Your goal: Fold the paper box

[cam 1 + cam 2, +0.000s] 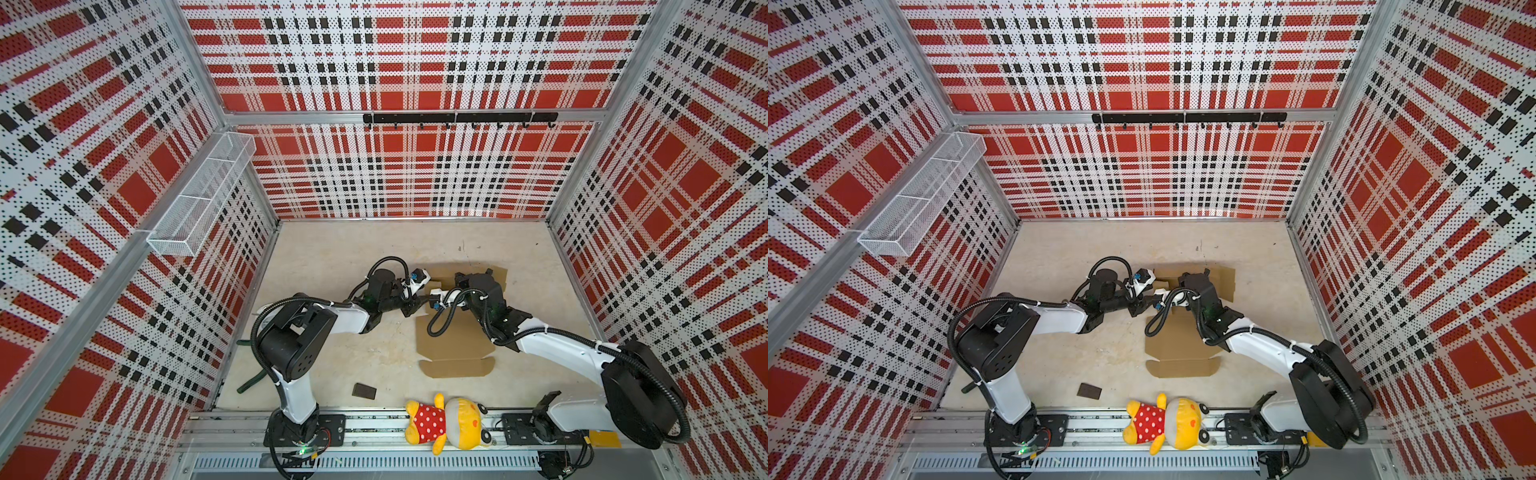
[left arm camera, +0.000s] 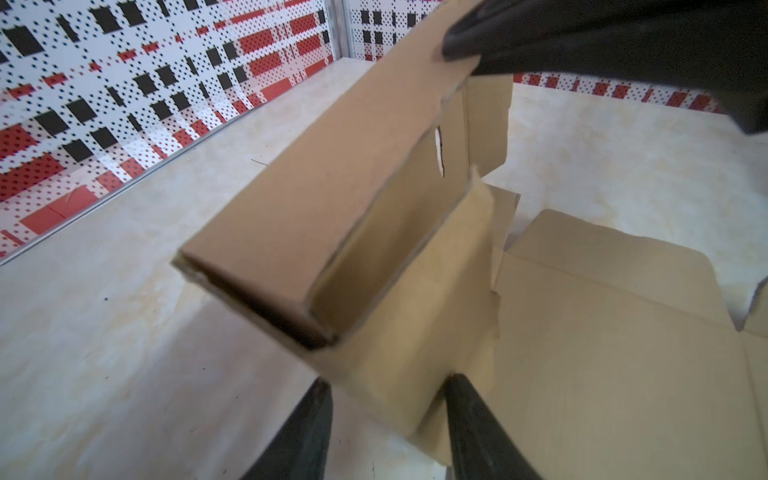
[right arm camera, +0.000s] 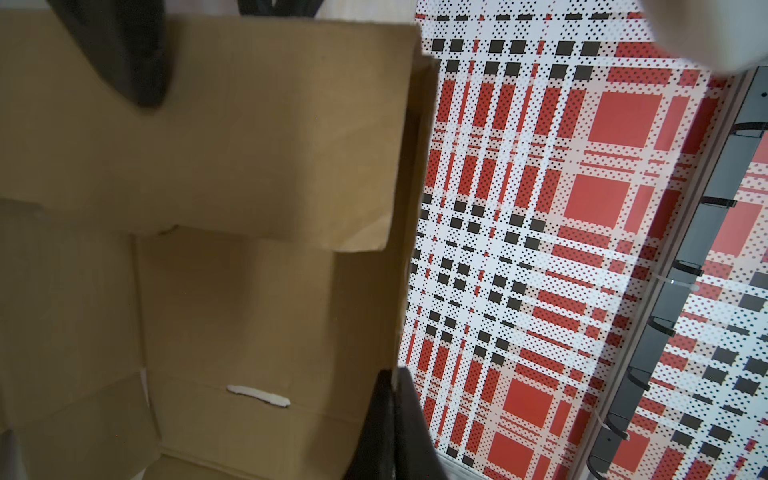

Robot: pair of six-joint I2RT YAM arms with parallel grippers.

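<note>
Forming the far side wall is the step judged to be in hand. The paper box lies on the table just right of centre, its near panel and near flap flat, its far end raised between the two arms. The right gripper has its jaws closed on the edge of the upright wall and appears to pinch the cardboard there. The left gripper has its jaws standing apart with a cardboard panel between the fingers; whether the pads bear on it cannot be told. To do the step well, hold the pinched edge steady as the pivot and let the left gripper roll the wall over along its scored crease, not across the fluting. Keep the base panel flat on the table — any lift skews the crease. Aim the wall's tabs at the slot in the floor panel and press down only when they line up. Move slowly: corrugated board is likely to spring back or buckle under a sudden push.
</note>
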